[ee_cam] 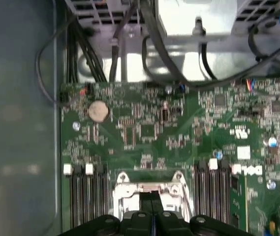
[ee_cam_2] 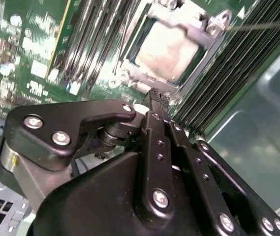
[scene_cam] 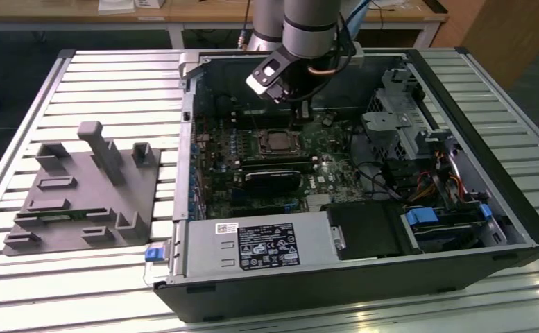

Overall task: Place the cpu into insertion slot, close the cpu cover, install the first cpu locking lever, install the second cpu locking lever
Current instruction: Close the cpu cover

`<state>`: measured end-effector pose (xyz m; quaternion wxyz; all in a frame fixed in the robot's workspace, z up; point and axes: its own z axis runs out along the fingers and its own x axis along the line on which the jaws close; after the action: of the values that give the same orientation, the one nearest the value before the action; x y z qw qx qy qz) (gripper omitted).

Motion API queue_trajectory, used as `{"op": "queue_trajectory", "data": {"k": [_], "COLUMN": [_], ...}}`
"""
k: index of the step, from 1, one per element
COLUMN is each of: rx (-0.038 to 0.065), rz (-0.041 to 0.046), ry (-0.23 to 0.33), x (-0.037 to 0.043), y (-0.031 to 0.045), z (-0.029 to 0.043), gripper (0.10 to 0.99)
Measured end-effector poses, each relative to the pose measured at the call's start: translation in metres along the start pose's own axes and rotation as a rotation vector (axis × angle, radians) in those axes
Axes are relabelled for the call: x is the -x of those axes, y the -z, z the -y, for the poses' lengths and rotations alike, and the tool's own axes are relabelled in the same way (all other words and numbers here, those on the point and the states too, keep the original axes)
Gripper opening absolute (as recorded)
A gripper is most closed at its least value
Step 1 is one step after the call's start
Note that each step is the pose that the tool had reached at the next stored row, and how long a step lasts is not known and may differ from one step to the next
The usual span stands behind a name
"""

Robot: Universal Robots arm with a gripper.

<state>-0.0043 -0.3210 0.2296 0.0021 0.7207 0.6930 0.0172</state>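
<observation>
- At the exterior view's left, a grey plastic fixture block [scene_cam: 80,191] with pegs and pockets lies on the slatted metal table [scene_cam: 112,76], well apart from the work.
- Next to it stands the open black computer case [scene_cam: 297,295], with the green circuit board [scene_cam: 216,173] flat on its floor.
- Near the middle of that board is the insertion slot [scene_cam: 277,141], a small square dark socket with a thin metal rim.
- The cpu [ee_cam_2: 165,49], a small flat square chip with a pale silver-beige face, sits in this slot.
- The cpu cover [ee_cam_2: 189,25], a silvery metal frame plate, lies over it, and the pale face shows through its window.
- The black gripper [scene_cam: 299,109] hangs just beside the slot, toward the exterior view's right and the far side of the case.
- Its fingers [ee_cam_2: 152,128] are pressed together, and I see nothing between them.
- So the cpu lies toward the exterior view's left from the fingertips, a little lower and very near.
- Being square, the cpu has no long axis.
- Its face points up toward the open side of the case, and its edges run along the long black memory slots [ee_cam_2: 95,44].
- A thin metal lever [ee_cam_2: 263,25] runs out from the cover's corner; I cannot tell whether it is hooked.
</observation>
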Motion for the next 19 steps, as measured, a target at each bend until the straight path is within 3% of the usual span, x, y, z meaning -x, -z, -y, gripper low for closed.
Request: {"op": "queue_trajectory", "data": {"k": [6,11,19], "rx": [0.0,0.0,0.0], "rz": [-0.0004,-0.0003,0.0], "ry": [0.001,0.002,0.009], "x": [0.0008,0.0013,0.0014], "y": [-0.0024,-0.0068,-0.0079], "z": [0.0172,0.0268,0.0284], "gripper": [0.106,0.106,0.106]}}
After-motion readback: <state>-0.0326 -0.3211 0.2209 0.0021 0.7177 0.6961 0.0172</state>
